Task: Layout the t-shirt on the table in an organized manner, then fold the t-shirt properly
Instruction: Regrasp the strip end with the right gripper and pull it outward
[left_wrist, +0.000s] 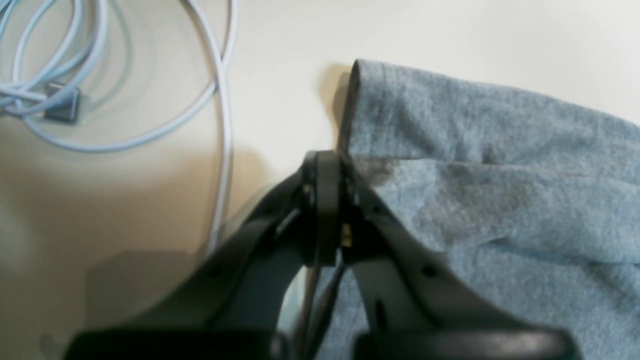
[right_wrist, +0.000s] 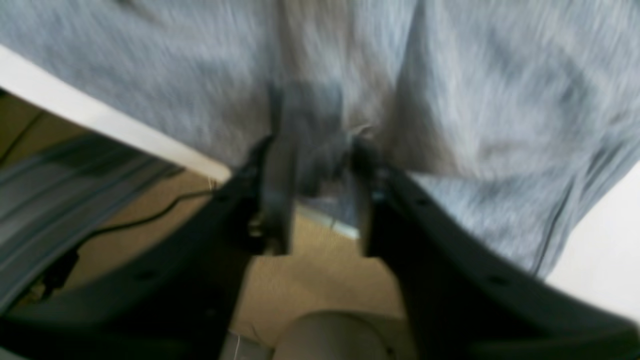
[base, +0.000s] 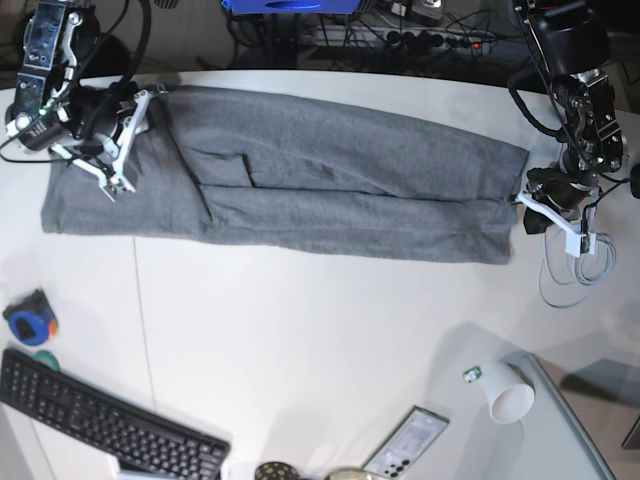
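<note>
While the heather-grey t-shirt (base: 300, 180) lies long (folded) | left end effector (left_wrist: 332, 165) pinches hem | right end effector (right_wrist: 312, 170) parted, straddling cloth

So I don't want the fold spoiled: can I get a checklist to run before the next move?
1. Left gripper shut on the t-shirt edge: ok.
2. Right gripper clear of the cloth: not ok, cloth lies between its jaws.
3. T-shirt lying in a flat band on the table: ok.
4. White cable clear of the shirt: ok.
5. Paper cup away from the shirt: ok.
</note>
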